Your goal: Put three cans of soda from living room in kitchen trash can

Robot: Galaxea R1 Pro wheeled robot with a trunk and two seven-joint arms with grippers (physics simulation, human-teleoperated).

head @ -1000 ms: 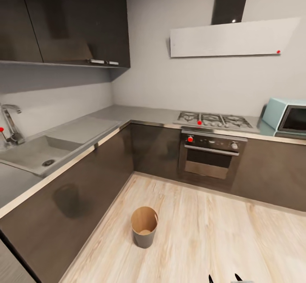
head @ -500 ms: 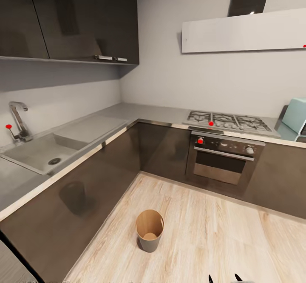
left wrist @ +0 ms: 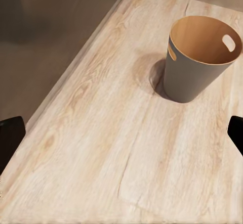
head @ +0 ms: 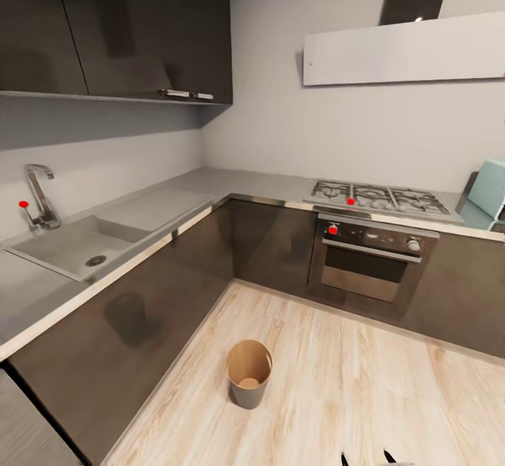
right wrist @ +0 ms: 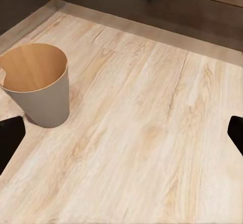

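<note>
The tash can (head: 248, 394), a small round bin that is grey-tan outside and brown inside, stands upright on the kitchen's wood floor near the corner of the dark cabinets. My left gripper (left wrist: 121, 133) hangs open above the floor with nothing between its fingers, and the bin (left wrist: 191, 75) is ahead of it. My right gripper (right wrist: 121, 133) is open and empty too, with the bin (right wrist: 44, 100) ahead and off to one side. Two dark fingertips (head: 346, 460) poke in at the head view's bottom edge. The cans of soda are out of view.
Dark base cabinets (head: 175, 291) under a grey counter form an L along the left and back. A sink (head: 66, 250) with a tap is at the left. The oven (head: 370, 266) with a gas hob stands at the back, and a teal appliance (head: 491, 187) at the right edge.
The head camera has swung a little to the left, so the sink, oven and bin sit further right in the picture. The bin itself has not moved.
</note>
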